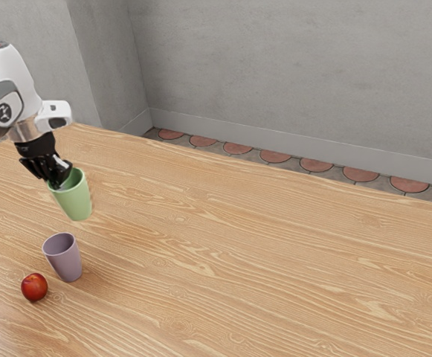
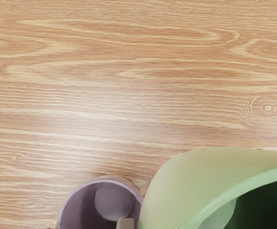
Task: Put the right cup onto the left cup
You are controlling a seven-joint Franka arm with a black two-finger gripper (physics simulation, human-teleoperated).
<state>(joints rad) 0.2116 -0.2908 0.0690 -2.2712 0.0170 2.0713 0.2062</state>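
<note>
Close under me I see the green cup (image 2: 176, 191), large and pale outside, its rim curving around a mostly dark inside with a lighter patch. Beyond it, farther from me, the purple cup (image 2: 76, 210) stands with its mouth toward me, its round bottom visible. A small pale, square-edged shape (image 2: 126, 223) overlaps that mouth; I cannot tell what it is. Light glows softly on the wooden table (image 2: 128, 105), where grain rings a knot (image 2: 267, 108).
</note>
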